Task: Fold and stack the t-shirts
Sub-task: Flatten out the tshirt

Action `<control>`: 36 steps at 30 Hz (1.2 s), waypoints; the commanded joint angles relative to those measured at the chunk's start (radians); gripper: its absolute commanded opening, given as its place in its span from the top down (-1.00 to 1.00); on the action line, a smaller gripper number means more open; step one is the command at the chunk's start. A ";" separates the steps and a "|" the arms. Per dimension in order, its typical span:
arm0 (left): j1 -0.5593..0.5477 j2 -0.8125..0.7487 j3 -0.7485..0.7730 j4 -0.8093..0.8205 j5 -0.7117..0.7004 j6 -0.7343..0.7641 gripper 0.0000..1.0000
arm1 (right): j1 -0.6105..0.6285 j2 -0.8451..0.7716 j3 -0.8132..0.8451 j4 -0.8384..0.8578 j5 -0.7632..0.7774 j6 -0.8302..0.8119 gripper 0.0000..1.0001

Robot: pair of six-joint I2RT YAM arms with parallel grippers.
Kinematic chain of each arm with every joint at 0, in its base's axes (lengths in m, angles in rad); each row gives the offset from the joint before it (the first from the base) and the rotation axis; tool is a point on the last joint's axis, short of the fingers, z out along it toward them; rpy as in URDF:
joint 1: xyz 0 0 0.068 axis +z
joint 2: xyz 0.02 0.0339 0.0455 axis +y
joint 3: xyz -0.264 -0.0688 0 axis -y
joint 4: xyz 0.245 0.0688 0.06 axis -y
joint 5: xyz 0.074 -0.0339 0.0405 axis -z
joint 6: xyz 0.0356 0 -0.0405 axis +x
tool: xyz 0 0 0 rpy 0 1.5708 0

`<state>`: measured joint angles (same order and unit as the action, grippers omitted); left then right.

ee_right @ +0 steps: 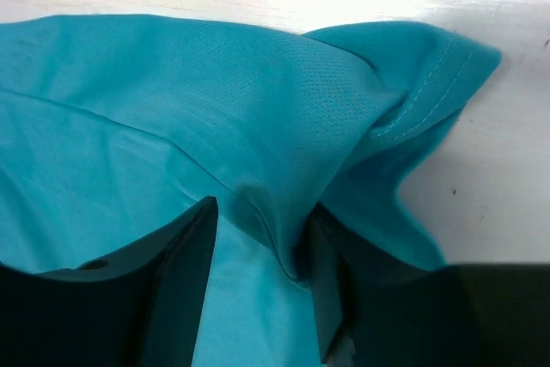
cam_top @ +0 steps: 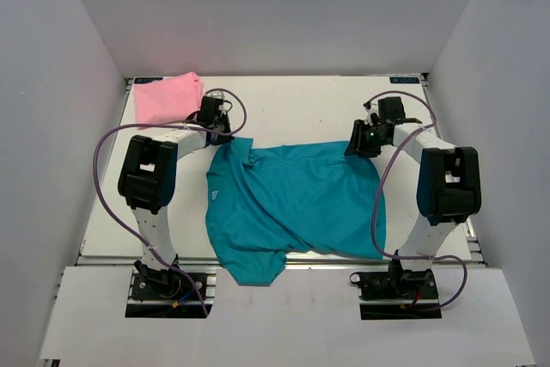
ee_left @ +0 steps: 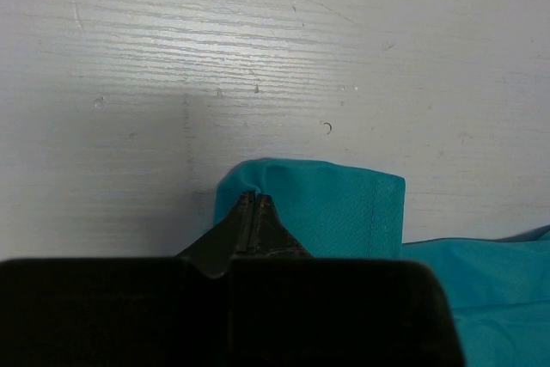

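A teal t-shirt lies spread on the white table, its lower part hanging over the near edge. My left gripper is at the shirt's far left corner. In the left wrist view its jaws are shut on the edge of the teal cloth. My right gripper is at the shirt's far right corner. In the right wrist view it is open, its fingers astride a raised ridge of teal cloth. A folded pink t-shirt lies at the back left corner.
The white table is walled in by grey panels at the left, right and back. Purple cables loop off both arms. Bare table shows behind the teal shirt and to its right.
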<state>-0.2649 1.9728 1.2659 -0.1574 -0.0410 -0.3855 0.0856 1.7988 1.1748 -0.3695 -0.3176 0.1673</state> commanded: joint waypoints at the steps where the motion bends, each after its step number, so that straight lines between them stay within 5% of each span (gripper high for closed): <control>1: 0.004 -0.032 0.010 0.001 0.006 -0.001 1.00 | -0.010 -0.032 -0.007 -0.032 -0.029 -0.018 0.16; 3: 0.004 -0.042 0.010 0.001 0.006 -0.001 1.00 | -0.010 -0.032 -0.013 -0.034 -0.044 -0.022 0.41; 5: 0.004 -0.052 0.010 0.001 0.006 -0.010 1.00 | -0.015 -0.032 -0.014 -0.031 -0.041 -0.018 1.00; 16: 0.004 -0.230 -0.062 0.056 -0.019 0.020 1.00 | -0.033 -0.132 0.098 0.003 0.112 0.031 1.00; 36: 0.004 -1.087 -0.155 0.084 -0.174 0.142 1.00 | -0.047 -0.751 0.222 0.014 0.345 -0.018 1.00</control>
<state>-0.2661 0.9600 1.0966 -0.0715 -0.1509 -0.2867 0.0460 1.1309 1.3174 -0.3901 -0.0284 0.1909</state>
